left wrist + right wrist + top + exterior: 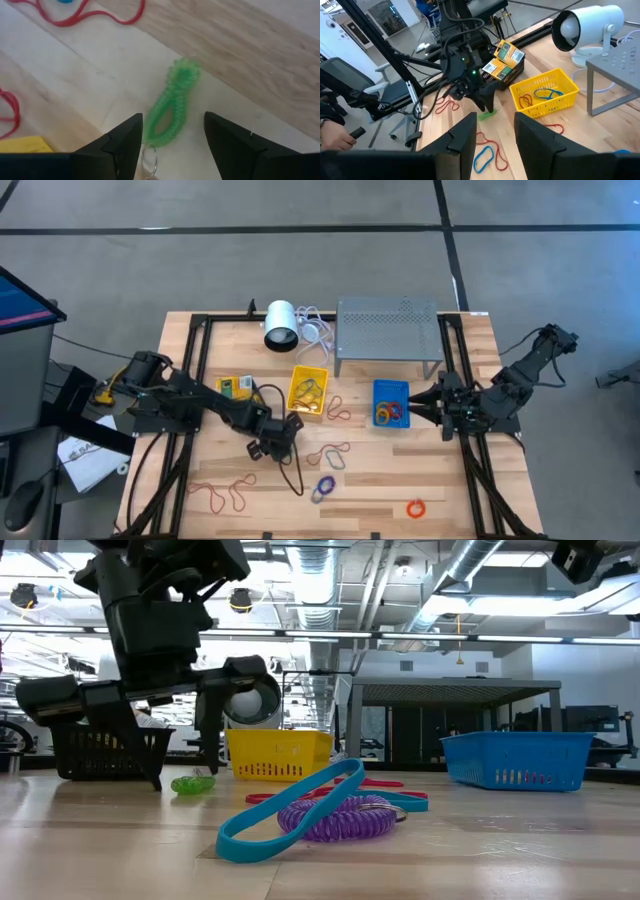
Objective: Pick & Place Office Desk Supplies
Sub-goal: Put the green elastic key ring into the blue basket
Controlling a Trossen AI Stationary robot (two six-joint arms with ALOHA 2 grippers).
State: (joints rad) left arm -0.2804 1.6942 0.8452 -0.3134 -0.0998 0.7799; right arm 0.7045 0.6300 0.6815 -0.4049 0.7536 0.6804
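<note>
A green coiled loop [172, 100] with a small metal ring at one end lies flat on the wooden table. My left gripper [172, 137] hangs over it, open and pointing down, with one finger on each side of the ring end and neither touching it. The low view shows the coil [192, 783] below that gripper [178, 755]. My right gripper [494, 135] is open and holds nothing. It hovers beside the blue bin [390, 402], which holds bands. The yellow bin [308, 390] also holds bands, and the black bin [235, 387] holds yellow-and-green packets.
Loose bands lie on the near half of the table: red [225, 492], purple and blue [322, 488], orange [415, 508], and red and blue [330, 455]. A white cylinder [282, 325] and a grey perforated stand [388, 330] sit at the far edge.
</note>
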